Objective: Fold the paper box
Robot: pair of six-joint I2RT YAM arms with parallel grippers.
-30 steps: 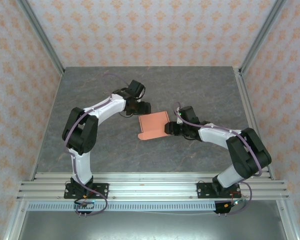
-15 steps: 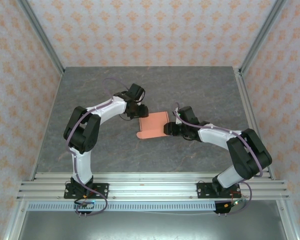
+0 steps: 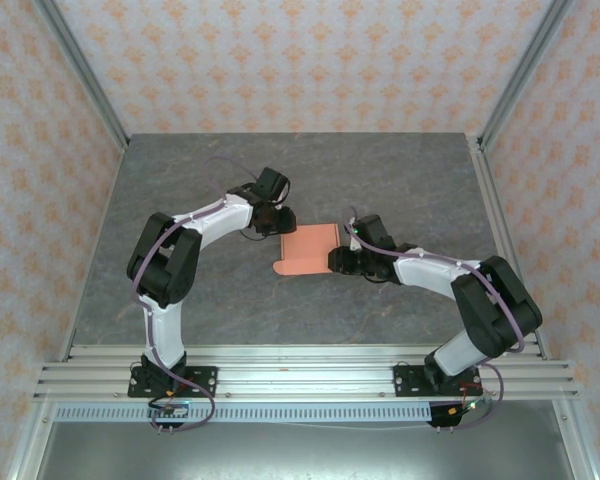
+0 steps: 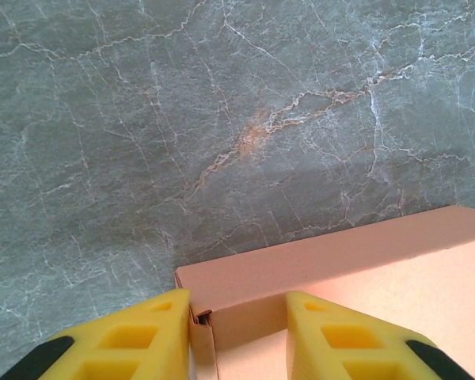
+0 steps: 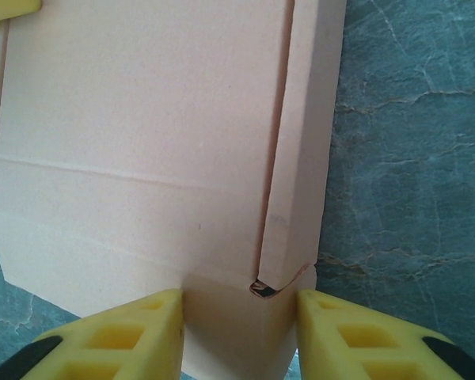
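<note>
The paper box [image 3: 305,250] lies open face up on the table [image 3: 180,190], between the two pincers.

The left pincer [image 4: 237,336] stands spread over the box's corner [image 4: 194,286]. One finger is outside the end wall, the other is well inside it, and nothing is nipped.

The right pincer [image 5: 239,336] is half closed on either side of the tapered end flap [image 5: 237,313] directly ahead of it. We cannot tell whether it is truly squeezing that flap.

Our worry is the thin card. A crooked closing could crease it off its score lines, and the raised side wall [image 5: 301,158], gaping at its foot beside the right finger, may spring back down. A push from one pincer alone could also skate the box away.

We judge that the long axis runs straight away from the right pincer, towards the left pincer's end. From above the box looks nearly square, so we hold that loosely.
</note>
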